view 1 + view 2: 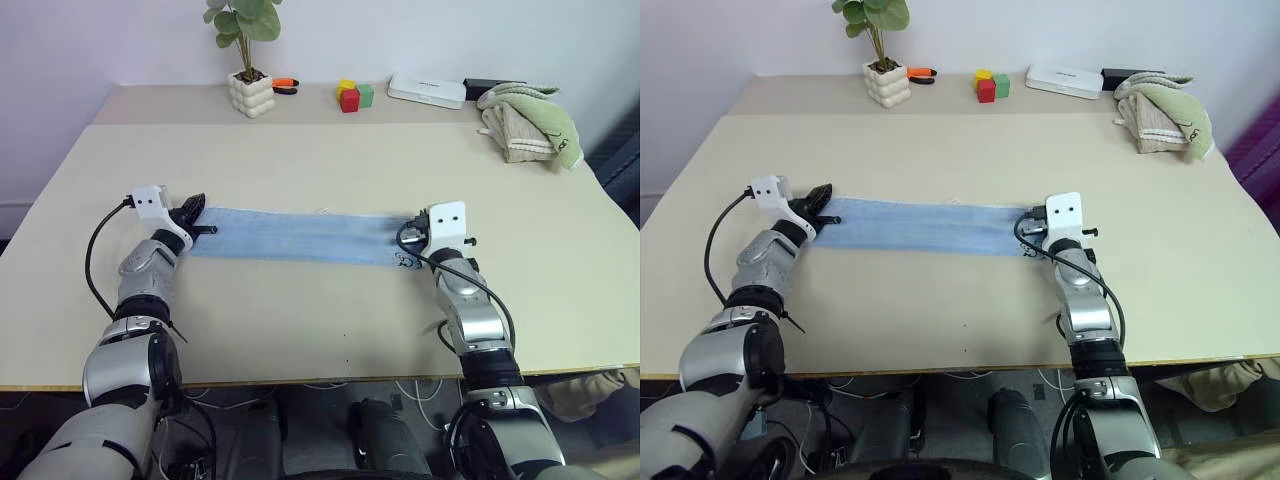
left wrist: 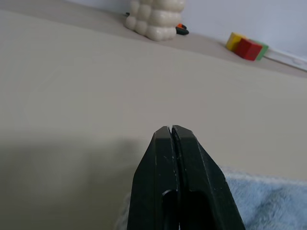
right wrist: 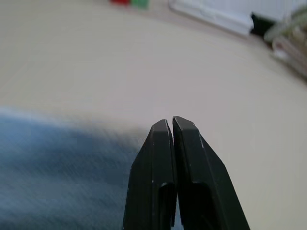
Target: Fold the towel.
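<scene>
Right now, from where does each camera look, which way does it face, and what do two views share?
Left eye, right eye: on the head, facing forward and down at the table; both arms are over the blue towel at its ends.
Left wrist: along the shut left hand, toward the white plant pot.
Right wrist: along the shut right hand, over towel.
Shared: pot and colored blocks in head and left wrist views.

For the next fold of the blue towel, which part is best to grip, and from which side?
Probably the two short ends of the towel. It lies as a long flat strip across the table, so each end can be gripped from the near side; the left gripper and right gripper are already over the ends, shut.
</scene>
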`<control>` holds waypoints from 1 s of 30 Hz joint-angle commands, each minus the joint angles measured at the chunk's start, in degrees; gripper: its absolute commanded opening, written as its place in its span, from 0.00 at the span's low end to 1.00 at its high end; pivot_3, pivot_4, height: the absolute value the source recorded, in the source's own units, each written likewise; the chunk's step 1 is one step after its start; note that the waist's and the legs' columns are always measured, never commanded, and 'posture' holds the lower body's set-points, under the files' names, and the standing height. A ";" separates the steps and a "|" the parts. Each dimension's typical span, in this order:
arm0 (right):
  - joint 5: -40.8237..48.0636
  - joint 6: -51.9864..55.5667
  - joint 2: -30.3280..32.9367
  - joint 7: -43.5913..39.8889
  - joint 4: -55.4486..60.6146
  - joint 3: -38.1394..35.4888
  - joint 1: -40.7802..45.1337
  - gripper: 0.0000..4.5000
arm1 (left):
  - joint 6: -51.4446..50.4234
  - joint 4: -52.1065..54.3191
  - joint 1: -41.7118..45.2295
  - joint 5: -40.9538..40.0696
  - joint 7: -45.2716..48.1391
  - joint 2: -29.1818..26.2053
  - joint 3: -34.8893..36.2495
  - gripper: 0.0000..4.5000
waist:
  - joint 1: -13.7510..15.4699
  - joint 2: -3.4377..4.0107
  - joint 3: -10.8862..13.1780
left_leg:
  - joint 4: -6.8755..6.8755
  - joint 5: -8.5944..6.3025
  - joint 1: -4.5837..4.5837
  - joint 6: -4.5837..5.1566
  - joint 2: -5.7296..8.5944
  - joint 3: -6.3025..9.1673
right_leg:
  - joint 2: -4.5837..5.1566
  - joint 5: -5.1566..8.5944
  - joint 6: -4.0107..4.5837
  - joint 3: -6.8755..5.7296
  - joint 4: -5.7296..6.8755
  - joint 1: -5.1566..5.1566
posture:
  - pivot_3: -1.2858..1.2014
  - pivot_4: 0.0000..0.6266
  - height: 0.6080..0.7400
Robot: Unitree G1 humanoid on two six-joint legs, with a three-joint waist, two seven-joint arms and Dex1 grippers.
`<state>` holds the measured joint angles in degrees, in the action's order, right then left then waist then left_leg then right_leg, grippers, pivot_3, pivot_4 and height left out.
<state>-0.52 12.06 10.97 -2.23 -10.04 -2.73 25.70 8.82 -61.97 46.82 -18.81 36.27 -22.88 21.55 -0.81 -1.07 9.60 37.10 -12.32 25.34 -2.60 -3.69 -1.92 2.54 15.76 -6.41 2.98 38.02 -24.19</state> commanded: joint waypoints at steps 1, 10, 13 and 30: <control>1.96 2.23 -2.12 -0.98 5.84 0.70 3.13 0.02 | -2.72 8.54 2.85 -0.96 0.32 1.81 -1.68 0.00 | 0.15 0.00 0.00 | 0.00 0.00 0.01 0.00 0.00 0.01 | 0.00 0.00 0.00 0.00 0.00 0.00 | 0.52 0.24 1.00; 4.56 2.97 -11.54 -2.58 -2.56 3.21 5.99 0.02 | -12.81 22.98 0.11 0.78 -5.42 16.88 -11.12 0.00 | -0.17 0.00 0.00 | -0.01 0.00 0.01 0.00 0.03 0.02 | 0.01 0.00 0.00 0.01 -0.04 0.04 | 0.52 0.24 1.00; 5.05 3.24 -12.94 -3.86 -7.40 3.76 6.67 0.02 | -12.11 21.51 -1.54 2.23 -5.16 19.98 -13.65 0.00 | -0.43 0.00 0.00 | -0.07 0.00 0.00 0.00 0.01 0.03 | -0.04 0.00 0.01 0.03 -0.04 -0.02 | 0.52 0.24 1.00; 3.22 0.12 -8.33 1.53 -12.77 -0.41 4.80 0.02 | -7.61 18.72 -6.09 5.30 -7.10 11.25 -12.62 0.00 | 0.07 0.00 -0.01 | -0.06 0.00 0.00 0.00 0.03 0.05 | 0.00 0.00 0.00 0.01 -0.04 0.01 | 0.52 0.24 1.00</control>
<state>3.14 12.73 2.01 -1.49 -22.90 -2.43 31.56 -0.14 -44.70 41.28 -14.14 29.23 -10.83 8.67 -0.75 -1.07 9.59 37.05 -12.32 25.33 -2.60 -3.66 -1.87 2.54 15.76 -6.40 3.00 37.97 -24.17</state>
